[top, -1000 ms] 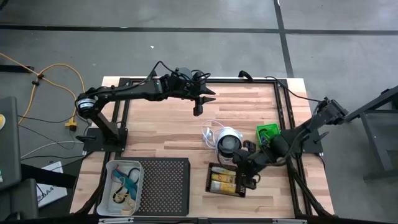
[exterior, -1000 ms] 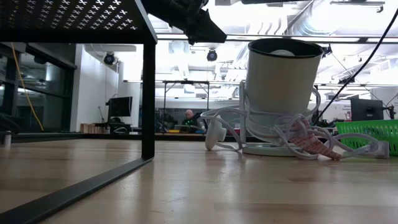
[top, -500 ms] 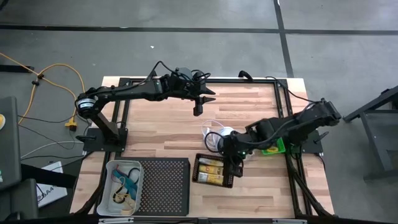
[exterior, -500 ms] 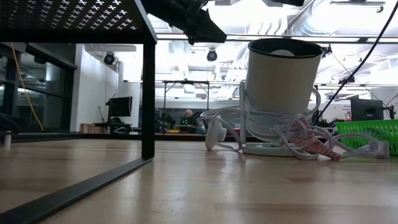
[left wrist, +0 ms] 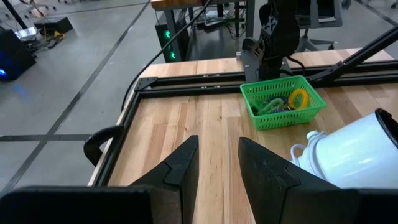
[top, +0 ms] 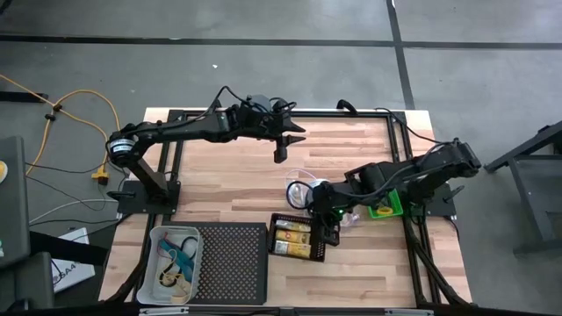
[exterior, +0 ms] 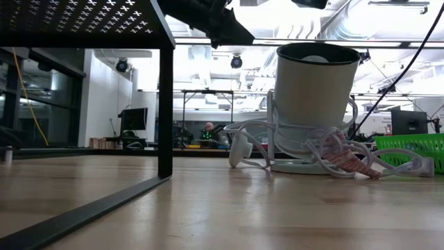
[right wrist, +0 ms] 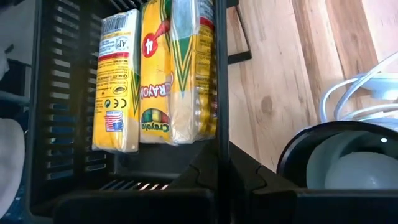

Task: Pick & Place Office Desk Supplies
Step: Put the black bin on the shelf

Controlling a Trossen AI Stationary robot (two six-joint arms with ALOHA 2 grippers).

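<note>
At about eight o'clock on the pale wooden tabletop (top: 237, 189) sits a small clear plastic tray (top: 176, 262) holding teal and dark cords, and just beside it, toward six, a flat black perforated metal tray (top: 230, 261).

The left hand (top: 281, 146) hovers near eleven o'clock, well apart from all of this, with its fingers (left wrist: 180, 168) apart and nothing between them — it looks toward a green plastic mesh basket (left wrist: 283, 102) of coloured loops at three o'clock.

Near five o'clock, held up in the air, is the small black slotted plastic tray (top: 297, 239), carrying the yellow-and-white crayon packs (right wrist: 155, 74) side by side. The right hand (top: 329, 230) is clamped on this tray's wall at its three o'clock edge, the fingers (right wrist: 217, 168) pressed together over the thin rim.

Just behind the hand, toward two o'clock, stands a round white-and-black appliance with a white cord (top: 312, 195), close to the tray but seemingly not touching.

The relation that counts: the packs' long axis runs straight away from the right hand, along the tray's length toward nine o'clock. So the right arm is far the nearer one, and any drag or lift carries packs and tray together.
</note>
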